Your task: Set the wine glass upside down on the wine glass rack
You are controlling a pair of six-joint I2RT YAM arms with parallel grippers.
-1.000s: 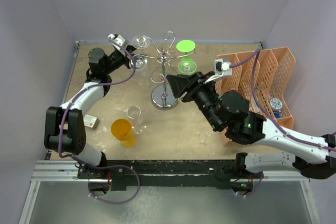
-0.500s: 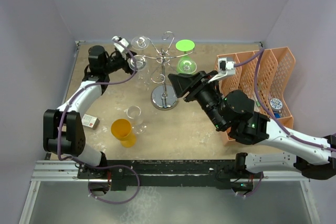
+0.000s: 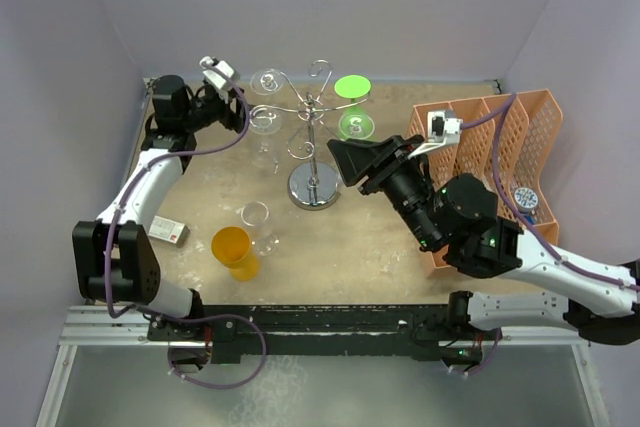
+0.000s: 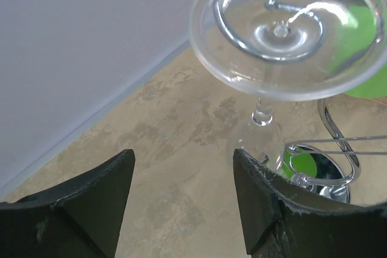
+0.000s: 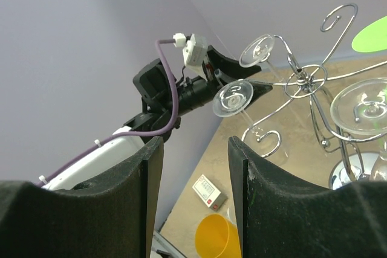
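The wine glass [image 3: 265, 120] is clear and hangs upside down by its foot from a scroll arm on the left of the silver wire rack [image 3: 314, 190]. In the left wrist view its round foot [image 4: 289, 30] rests on the wire curl, with stem and bowl below. My left gripper [image 3: 233, 110] is open and empty, just left of the glass and apart from it [image 4: 181, 164]. My right gripper [image 3: 345, 160] is open and empty, right of the rack's post [image 5: 192, 149]. It looks across at the glass [image 5: 236, 96] and the rack [image 5: 308, 80].
A second clear glass [image 3: 267, 79] and a green glass [image 3: 355, 125] also hang on the rack. A yellow cup [image 3: 235, 250], a standing clear glass [image 3: 256, 217] and a small box [image 3: 172, 232] sit at the front left. An orange lattice organiser [image 3: 497, 137] stands at the right.
My left gripper has drawn back to the left, away from the wine glass, which stays hanging on the rack. My right arm has shifted slightly to the right.
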